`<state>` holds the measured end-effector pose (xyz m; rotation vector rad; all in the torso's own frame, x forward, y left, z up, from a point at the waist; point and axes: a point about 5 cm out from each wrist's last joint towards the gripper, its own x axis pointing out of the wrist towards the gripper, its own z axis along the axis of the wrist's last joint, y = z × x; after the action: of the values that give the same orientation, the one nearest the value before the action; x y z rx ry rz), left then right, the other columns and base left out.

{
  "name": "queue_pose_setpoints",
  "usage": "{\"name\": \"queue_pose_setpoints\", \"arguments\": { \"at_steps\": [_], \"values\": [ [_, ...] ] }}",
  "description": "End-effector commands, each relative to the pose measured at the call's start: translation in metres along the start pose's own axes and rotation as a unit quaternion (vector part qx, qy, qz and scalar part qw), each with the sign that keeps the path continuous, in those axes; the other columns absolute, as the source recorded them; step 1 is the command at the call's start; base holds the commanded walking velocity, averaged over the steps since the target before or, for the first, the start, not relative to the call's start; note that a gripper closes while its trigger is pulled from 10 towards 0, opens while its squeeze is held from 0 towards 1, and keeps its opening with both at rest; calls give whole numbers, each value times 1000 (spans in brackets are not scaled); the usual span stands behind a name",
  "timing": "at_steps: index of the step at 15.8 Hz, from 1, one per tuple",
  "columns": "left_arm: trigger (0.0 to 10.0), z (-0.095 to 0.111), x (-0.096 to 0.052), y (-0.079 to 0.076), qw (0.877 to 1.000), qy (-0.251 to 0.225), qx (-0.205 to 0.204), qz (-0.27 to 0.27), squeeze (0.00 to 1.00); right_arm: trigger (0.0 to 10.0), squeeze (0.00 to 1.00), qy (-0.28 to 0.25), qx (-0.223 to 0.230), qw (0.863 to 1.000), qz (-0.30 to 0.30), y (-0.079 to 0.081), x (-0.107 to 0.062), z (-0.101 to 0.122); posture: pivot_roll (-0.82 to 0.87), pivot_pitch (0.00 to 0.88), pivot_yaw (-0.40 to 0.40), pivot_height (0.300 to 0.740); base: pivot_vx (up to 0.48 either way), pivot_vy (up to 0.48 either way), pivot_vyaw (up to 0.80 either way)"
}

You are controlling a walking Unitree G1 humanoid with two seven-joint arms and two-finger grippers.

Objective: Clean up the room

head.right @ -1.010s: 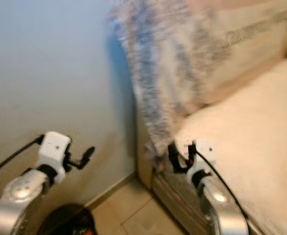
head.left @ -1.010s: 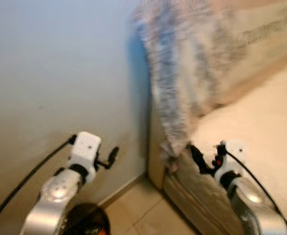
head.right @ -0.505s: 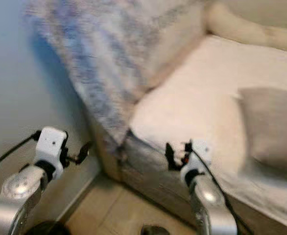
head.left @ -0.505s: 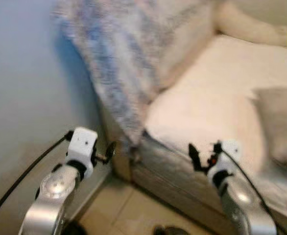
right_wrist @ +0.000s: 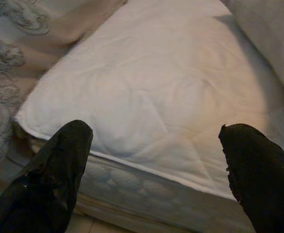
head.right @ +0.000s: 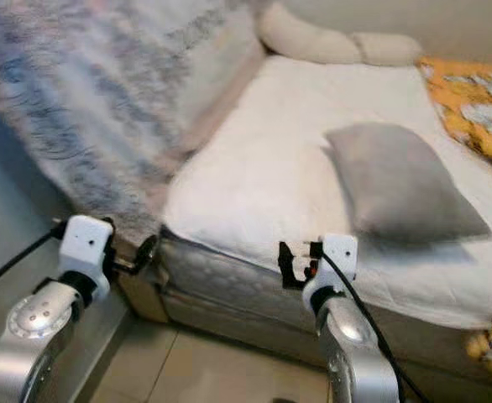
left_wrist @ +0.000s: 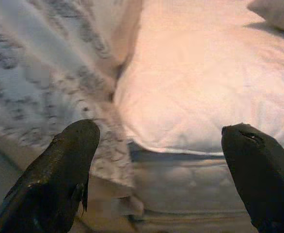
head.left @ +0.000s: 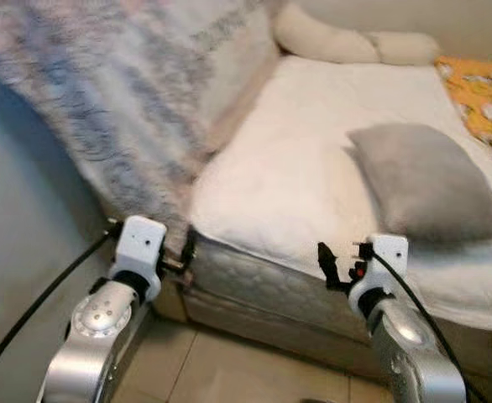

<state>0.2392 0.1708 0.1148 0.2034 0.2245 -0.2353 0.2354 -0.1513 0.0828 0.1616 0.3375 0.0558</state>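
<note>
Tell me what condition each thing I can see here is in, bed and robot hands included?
White quilted mattress cover: spread flat on the bed, mostly bare.
Grey rectangular pillow: lying flat on the cover.
Grey-and-white patterned blanket: draped along the bed's left side.
Orange patterned cloth: lying at the bed's far side.
Left end effector: open, holding nothing.
Right end effector: open, holding nothing.

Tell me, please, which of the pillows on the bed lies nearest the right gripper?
The flat grey pillow, lying just beyond the right gripper. The two cream pillows sit at the bed's far end.
</note>
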Motion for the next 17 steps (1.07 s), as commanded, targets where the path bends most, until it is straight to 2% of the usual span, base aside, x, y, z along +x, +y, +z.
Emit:
{"name": "queue_pose_setpoints", "arguments": {
  "at_steps": [1, 4, 6, 8, 11, 15, 17],
  "values": [
    [10000, 5, 3, -4, 1000, -8, 5, -13, 0, 10000, 1000, -6, -4, 1000, -13, -4, -2, 2, -86, 0, 41, 740, 0, 0, -800],
    [10000, 4, 2, -4, 1000, -14, 13, -12, 0, 10000, 1000, -12, -8, 1000, -19, -6, -4, 4, -85, 0, 34, 740, 0, 0, -788],
    [10000, 4, 1, -3, 1000, -15, 12, -2, 0, 10000, 1000, -13, -26, 999, -18, -8, -3, 4, -81, 0, 33, 740, 0, 0, -788],
    [10000, 5, 2, -5, 1000, -15, 3, 3, 0, 10000, 1000, -7, -58, 998, -6, -5, -3, 5, -93, 0, 41, 740, 0, -126, 0],
    [10000, 3, 1, -4, 1000, -12, 6, 11, 0, 10000, 1000, -18, -44, 999, -1, -2, -2, 10, -89, 0, 35, 740, 0, -409, 0],
    [10000, 4, 2, -2, 1000, -13, 3, 22, 0, 10000, 1000, -15, -52, 999, 2, -1, -1, 11, -88, 0, 32, 740, 0, -455, 0],
    [10000, 3, 2, 0, 999, -11, -9, 32, 0, 10000, 1000, -16, -54, 998, 2, -2, 0, 11, -84, 0, 21, 740, 0, -161, 0]
  ]
}}
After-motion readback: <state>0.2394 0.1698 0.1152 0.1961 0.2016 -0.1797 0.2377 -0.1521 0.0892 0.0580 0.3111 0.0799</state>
